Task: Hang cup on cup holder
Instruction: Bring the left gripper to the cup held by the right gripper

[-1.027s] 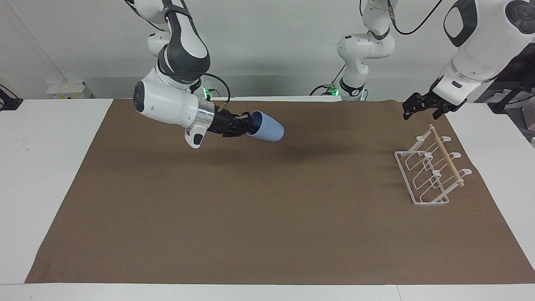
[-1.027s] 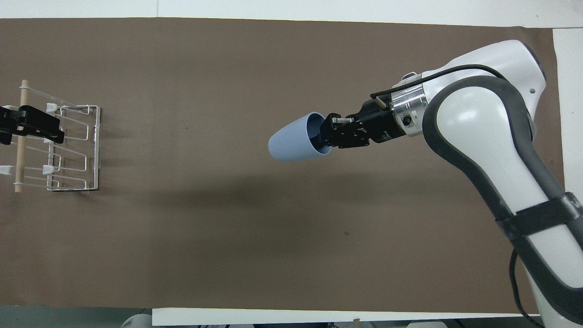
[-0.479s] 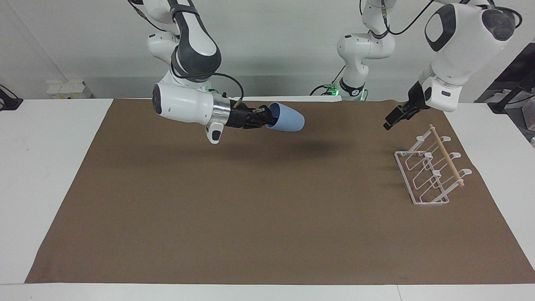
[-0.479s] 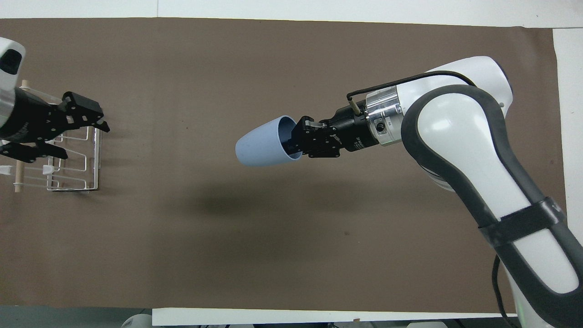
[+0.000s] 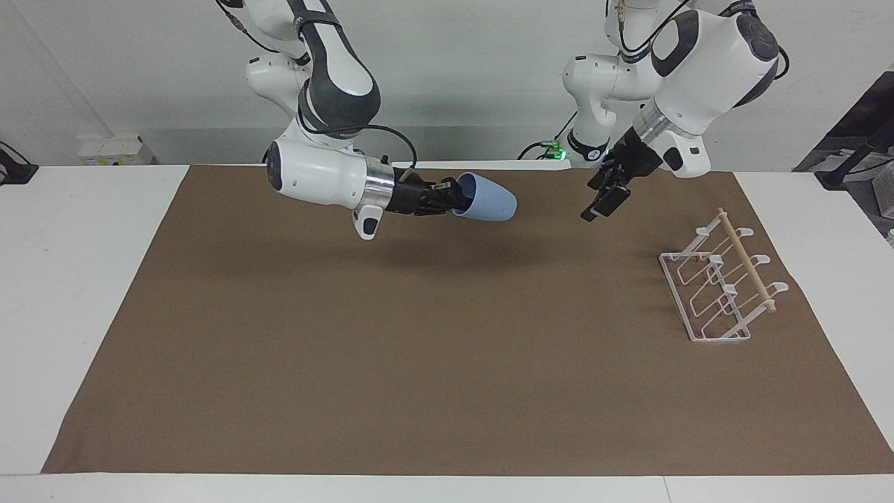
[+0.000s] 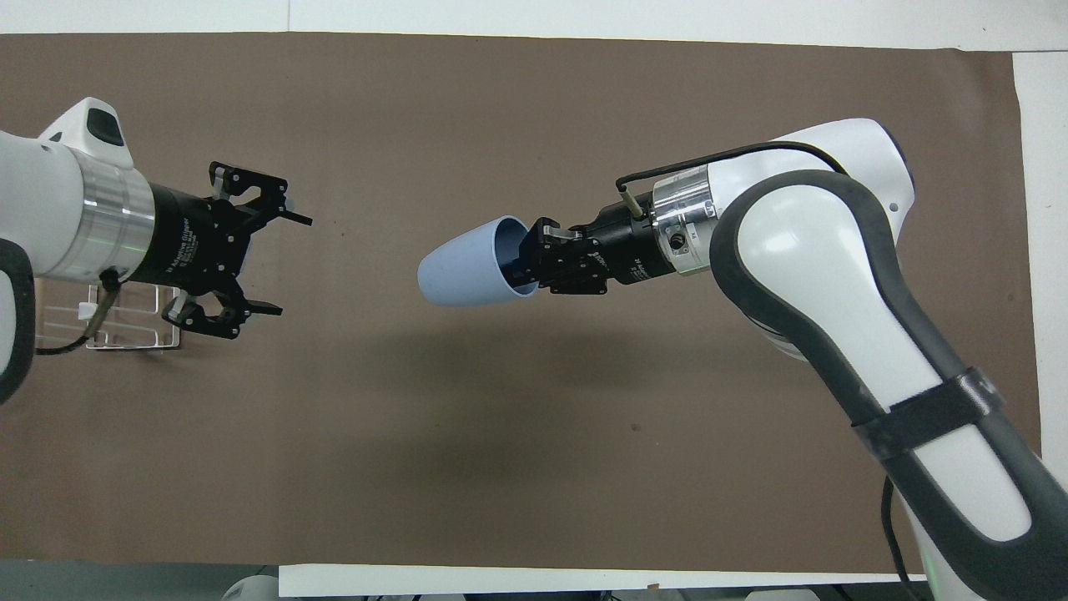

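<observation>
1. In the overhead view our left arm covers most of the cup holder (image 6: 133,321); only a corner of its wire base shows. The facing view shows it whole, standing on the brown mat (image 5: 447,363) at the left arm's end of the table.
2. Our right gripper (image 5: 454,198) is clamped on the rim of the cup (image 5: 489,201), one finger inside the mouth. The cup lies sideways in the air over the mat's middle, base pointing toward the left gripper.
3. Our left gripper (image 6: 271,263) hangs over the mat with fingers spread wide, holding nothing, well apart from the cup.
4. Since a second ago, we have swung the left gripper away from the holder toward the cup, and the cup has come toward the middle.
</observation>
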Robot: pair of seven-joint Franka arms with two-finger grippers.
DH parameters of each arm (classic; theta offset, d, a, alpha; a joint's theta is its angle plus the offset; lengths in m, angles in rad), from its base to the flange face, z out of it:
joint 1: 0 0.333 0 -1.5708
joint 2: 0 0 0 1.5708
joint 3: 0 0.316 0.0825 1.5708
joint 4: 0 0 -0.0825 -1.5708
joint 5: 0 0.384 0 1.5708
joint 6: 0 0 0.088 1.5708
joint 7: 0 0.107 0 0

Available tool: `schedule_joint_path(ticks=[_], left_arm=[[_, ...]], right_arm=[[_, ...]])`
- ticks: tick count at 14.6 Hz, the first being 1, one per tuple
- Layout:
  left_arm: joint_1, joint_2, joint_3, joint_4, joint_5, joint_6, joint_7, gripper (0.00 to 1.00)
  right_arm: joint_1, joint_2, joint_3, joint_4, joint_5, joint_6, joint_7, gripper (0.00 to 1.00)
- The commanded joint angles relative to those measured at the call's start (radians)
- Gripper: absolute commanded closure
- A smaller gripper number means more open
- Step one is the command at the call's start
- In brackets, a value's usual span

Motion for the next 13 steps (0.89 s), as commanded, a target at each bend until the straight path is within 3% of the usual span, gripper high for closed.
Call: schedule_joint_path(ticks=[1, 4, 13], left_arm=[[-0.091, -0.011, 0.009, -0.059, -0.051, 0.153, -0.227, 0.0], [-0.136, 0.0, 0.009, -0.056, -0.083, 0.233, -0.471, 0.0], [-0.209, -0.006, 0.009, -0.07, -0.094, 0.242, -0.596, 0.01]], right_arm=[[0.0, -0.024, 0.002, -0.026, 0.024, 0.018, 0.023, 1.0], [0.0, -0.024, 0.002, -0.026, 0.024, 0.018, 0.024, 1.0], [-0.002, -0.026, 0.002, -0.028, 0.024, 0.018, 0.03, 1.0]])
